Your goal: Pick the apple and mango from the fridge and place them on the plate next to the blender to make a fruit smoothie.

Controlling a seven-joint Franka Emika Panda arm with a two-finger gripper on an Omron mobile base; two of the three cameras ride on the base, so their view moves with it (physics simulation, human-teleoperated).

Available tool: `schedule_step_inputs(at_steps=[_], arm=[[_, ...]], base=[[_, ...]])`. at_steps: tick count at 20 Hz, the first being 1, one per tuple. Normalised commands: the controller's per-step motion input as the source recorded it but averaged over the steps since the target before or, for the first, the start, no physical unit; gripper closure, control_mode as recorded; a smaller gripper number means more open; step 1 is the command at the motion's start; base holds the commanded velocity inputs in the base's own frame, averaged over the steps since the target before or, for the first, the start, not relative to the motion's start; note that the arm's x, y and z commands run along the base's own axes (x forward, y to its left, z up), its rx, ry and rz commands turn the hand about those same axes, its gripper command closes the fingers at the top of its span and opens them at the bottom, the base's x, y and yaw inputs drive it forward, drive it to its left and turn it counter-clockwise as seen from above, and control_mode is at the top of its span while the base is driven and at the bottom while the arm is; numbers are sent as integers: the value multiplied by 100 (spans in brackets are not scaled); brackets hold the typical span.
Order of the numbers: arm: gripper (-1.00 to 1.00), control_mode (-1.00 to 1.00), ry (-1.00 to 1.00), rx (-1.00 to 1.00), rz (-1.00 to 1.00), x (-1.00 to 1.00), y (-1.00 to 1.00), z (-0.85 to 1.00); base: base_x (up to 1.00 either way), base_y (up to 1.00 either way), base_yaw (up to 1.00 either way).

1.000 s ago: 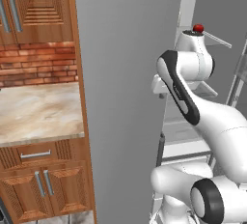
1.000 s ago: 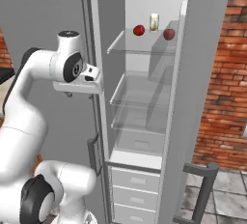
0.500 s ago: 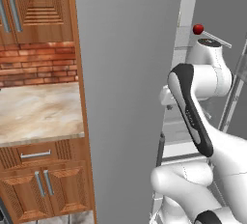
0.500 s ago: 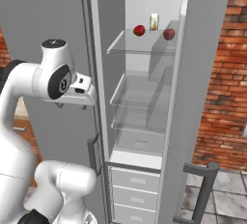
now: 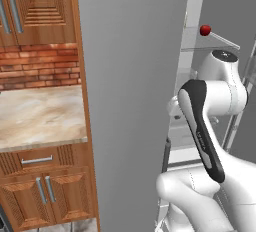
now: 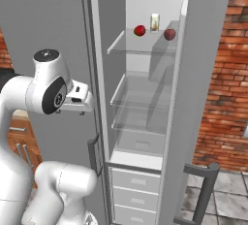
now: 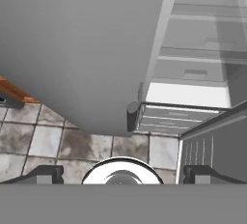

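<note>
A: What's hard to make out here?

B: From the left base camera the arm (image 5: 215, 126) is covering most of the open fridge (image 6: 145, 98); an apple (image 5: 205, 30) is peeking above it on the top shelf. From the right base camera the hand is in plain view in front of the closed left door, its fingertips showing below it. The hand camera is catching just the two fingertips (image 7: 46, 174), standing wide apart, nothing between them.

A: And the fruit?

B: Two red fruits are sitting on the top shelf (image 6: 140, 44): the apple (image 6: 139, 30) towards its back, beside a pale carton (image 6: 154, 23), and another red one (image 6: 169, 34) nearer the right edge. I can't tell which of them the left camera is showing, or whether the second is a mango.

A: Anything in the way?

B: The door's dark handle (image 7: 132, 117) and the white drawers (image 7: 176, 118) are lying ahead of the fingers, above tiled floor (image 7: 43, 141). A wooden cabinet (image 5: 40, 186) with a stone counter (image 5: 35, 116) is standing left of the fridge.
</note>
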Motion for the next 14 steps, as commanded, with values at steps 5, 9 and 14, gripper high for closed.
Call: schedule_step_inputs(at_steps=[5, 9, 14], arm=[[-100, 100, 0, 0, 0, 0, 0, 0], [-100, 100, 0, 0, 0, 0, 0, 0], [-100, 100, 0, 0, 0, 0, 0, 0]], base=[[-17, -18, 0], [-3, -30, 0], [-1, -39, 0]])
